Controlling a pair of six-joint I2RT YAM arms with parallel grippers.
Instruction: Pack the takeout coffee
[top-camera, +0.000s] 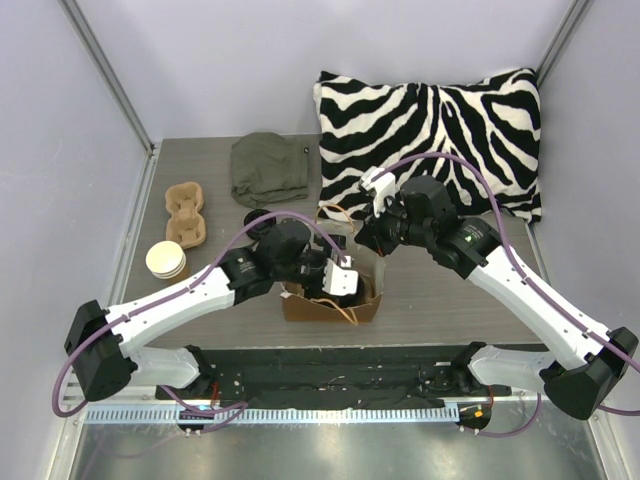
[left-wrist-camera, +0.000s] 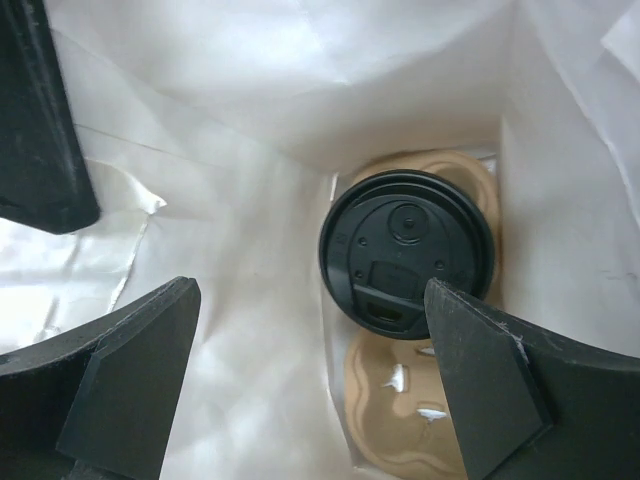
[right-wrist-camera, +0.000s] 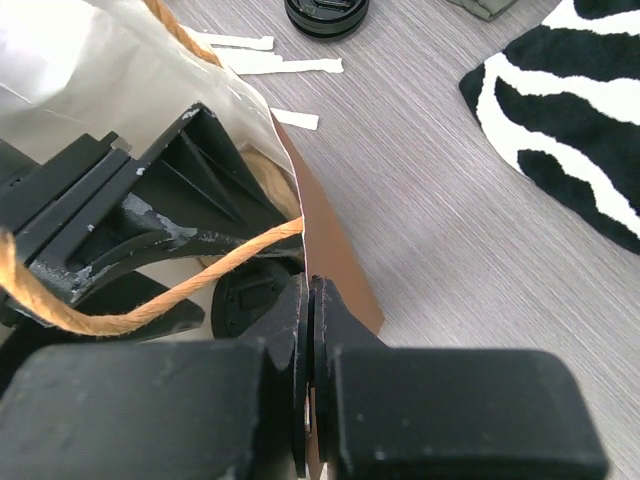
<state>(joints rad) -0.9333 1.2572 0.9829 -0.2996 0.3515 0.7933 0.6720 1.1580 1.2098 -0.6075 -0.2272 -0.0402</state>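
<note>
Inside the brown paper bag (top-camera: 330, 300), the takeout coffee stands in one hole of a tan pulp carrier (left-wrist-camera: 415, 410). From above only its black lid (left-wrist-camera: 407, 252) shows; the cup body is hidden beneath. My left gripper (left-wrist-camera: 310, 375) hangs inside the bag above the carrier, open, with nothing between its fingers (left-wrist-camera: 135, 380). The lid lies just ahead of the right finger. My right gripper (right-wrist-camera: 312, 300) is shut on the bag's upper wall edge (right-wrist-camera: 335, 250), beside the twine handle (right-wrist-camera: 150, 305). In the top view the left gripper (top-camera: 340, 278) reaches into the bag and the right gripper (top-camera: 368, 240) pinches its far rim.
A second pulp carrier (top-camera: 185, 212) and a stack of pale-rimmed cups (top-camera: 166, 260) sit at the left. A green cloth (top-camera: 270, 168) lies at the back, with a zebra pillow (top-camera: 430, 140) at the back right. A loose black lid (right-wrist-camera: 327, 15) and paper strips (right-wrist-camera: 270, 65) lie behind the bag.
</note>
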